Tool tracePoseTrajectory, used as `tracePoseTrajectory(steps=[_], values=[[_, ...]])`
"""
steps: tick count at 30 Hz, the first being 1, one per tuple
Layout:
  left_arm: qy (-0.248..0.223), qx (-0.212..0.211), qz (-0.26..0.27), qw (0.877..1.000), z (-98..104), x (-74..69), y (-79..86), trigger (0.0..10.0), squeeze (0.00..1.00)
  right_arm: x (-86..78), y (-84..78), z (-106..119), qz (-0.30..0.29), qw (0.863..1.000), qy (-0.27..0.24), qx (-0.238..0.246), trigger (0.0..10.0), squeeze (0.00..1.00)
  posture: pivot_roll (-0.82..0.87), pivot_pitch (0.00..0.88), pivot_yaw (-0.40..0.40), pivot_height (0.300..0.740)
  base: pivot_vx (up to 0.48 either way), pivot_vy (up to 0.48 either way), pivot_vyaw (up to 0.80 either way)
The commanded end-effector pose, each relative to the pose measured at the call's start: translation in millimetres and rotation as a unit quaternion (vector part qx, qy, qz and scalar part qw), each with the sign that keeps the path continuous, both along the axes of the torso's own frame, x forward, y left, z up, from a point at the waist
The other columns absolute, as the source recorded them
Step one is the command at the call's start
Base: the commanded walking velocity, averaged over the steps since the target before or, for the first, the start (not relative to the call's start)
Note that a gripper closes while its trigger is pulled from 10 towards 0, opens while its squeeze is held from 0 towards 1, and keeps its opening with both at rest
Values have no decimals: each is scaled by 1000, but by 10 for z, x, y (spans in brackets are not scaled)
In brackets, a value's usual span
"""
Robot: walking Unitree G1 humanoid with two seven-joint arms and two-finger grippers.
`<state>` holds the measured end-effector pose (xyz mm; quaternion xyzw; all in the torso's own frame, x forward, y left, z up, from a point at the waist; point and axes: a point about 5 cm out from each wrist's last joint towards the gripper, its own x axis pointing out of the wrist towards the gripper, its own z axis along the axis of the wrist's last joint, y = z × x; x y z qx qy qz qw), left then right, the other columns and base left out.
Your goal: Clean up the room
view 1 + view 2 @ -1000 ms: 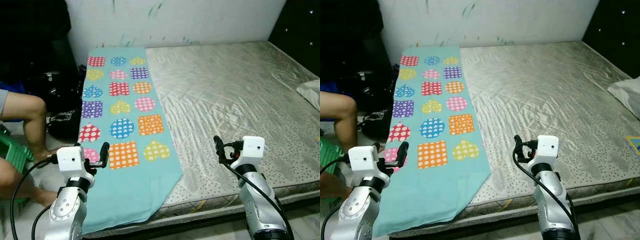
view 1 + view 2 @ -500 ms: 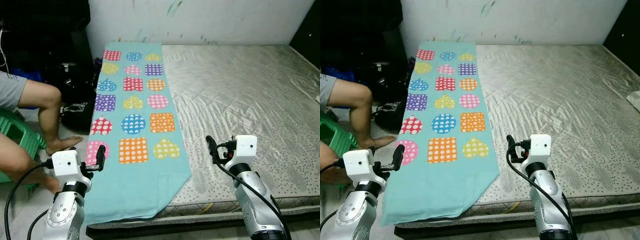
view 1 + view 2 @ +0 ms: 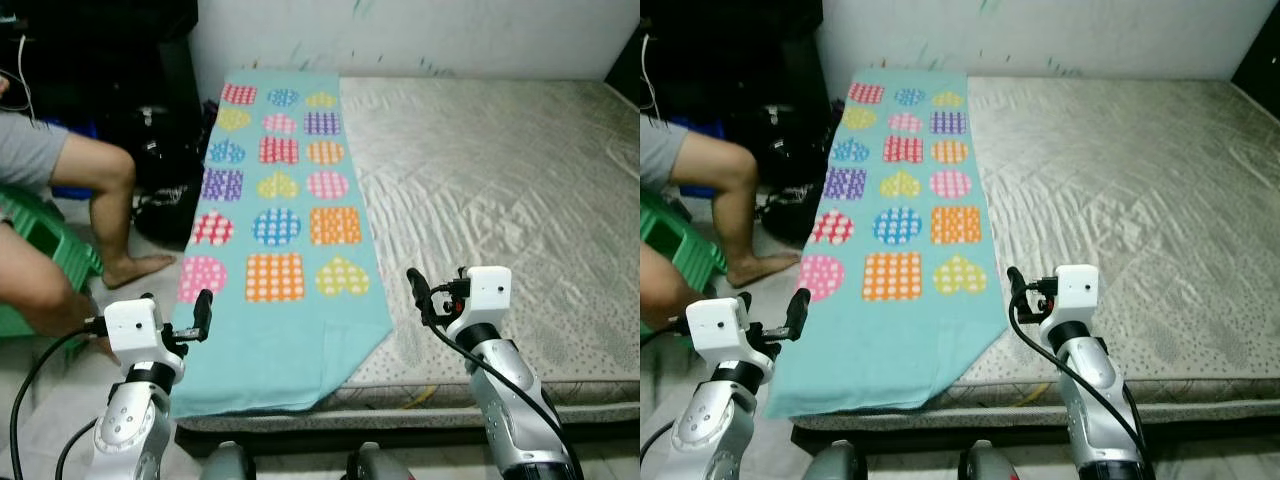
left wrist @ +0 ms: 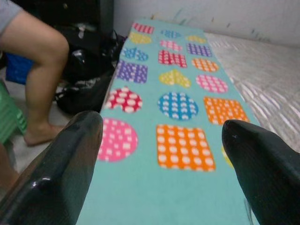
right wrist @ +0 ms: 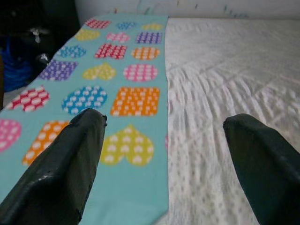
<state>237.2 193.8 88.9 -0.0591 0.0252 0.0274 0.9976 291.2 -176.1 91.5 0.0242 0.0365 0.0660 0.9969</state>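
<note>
- Teal blanket (image 3: 280, 230) with the dotted hearts and squares lies as a long strip down the left side of the mattress (image 3: 500, 190), its near corner hanging over the bed's front edge.
- Compared with a second ago, the whole view has swung left and dipped: the person's leg (image 3: 110, 200) and the green stool (image 3: 40, 270) sit further into the picture now. That's the camera moving, not the stuff; the blanket looks just as it was.
- Left gripper (image 3: 203, 312) hovers off the bed's left corner, just beside the blanket's hanging edge, fingers spread and holding nothing.
- Right gripper (image 3: 415, 295) floats above the mattress near the blanket's right edge, also spread wide and empty.
- Dark bags (image 3: 165, 180) sit piled on the floor between the person and the bed.
- Guess: the robot is lining itself up on the blanket's near end, so picking it up is likely next. No cleanup is done yet.
</note>
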Motion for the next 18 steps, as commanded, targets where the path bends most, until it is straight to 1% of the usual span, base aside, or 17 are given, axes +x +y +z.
tracePoseTrajectory(steps=[1, 6, 9, 18], values=[[-1, -1, 4, 1000, 22, 12, -15, 10000, 0, -27, -35, 3, -2, 1000, 3, -2, 10000, 0, -32, 134, -30, 633, 0, 0, 0], [-1, -4, 14, 1000, 29, 12, -8, 10000, 0, -24, -52, 8, 0, 1000, 5, -4, 10000, 0, -32, 138, -35, 633, 0, 0, 0], [-1, -5, 20, 1000, 29, 6, 5, 10000, 0, -14, -5, 8, 12, 1000, 7, -3, 10000, 0, -30, 139, -40, 633, 0, 0, 0], [-1, -5, 27, 1000, 36, 11, 12, 10000, 0, -14, 14, 19, 25, 1000, 8, -5, 10000, 0, -31, 140, -42, 633, 0, 0, 0]])
